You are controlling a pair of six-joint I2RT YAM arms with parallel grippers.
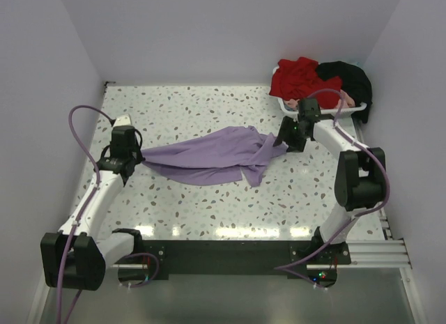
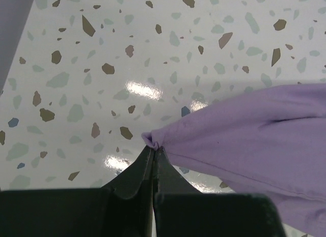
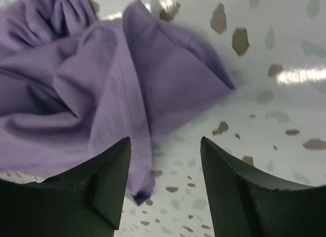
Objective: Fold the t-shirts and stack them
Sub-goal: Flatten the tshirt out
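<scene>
Where left gripper (image 2: 153, 150) pinches, lavender t-shirt (image 2: 244, 137) edge disappears.

Robot lab cell: speckled tabletop (image 1: 202, 108), plain pale walls (image 1: 223, 31), two arms (image 1: 94, 198) on a black rail (image 1: 223, 258).

Speckled terrazzo tabletop (image 1: 209, 212) (glossy), pale walls (image 1: 42, 73)

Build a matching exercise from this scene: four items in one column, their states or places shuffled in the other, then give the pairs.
Column one:
1. left claw
2. right claw
3. red t-shirt
4. lavender t-shirt

Column two:
A. open wide
B. heaped at the far right corner
C. shut on a corner of cloth
D. stretched out in the middle

Pairs: 1-C, 2-A, 3-B, 4-D
</scene>
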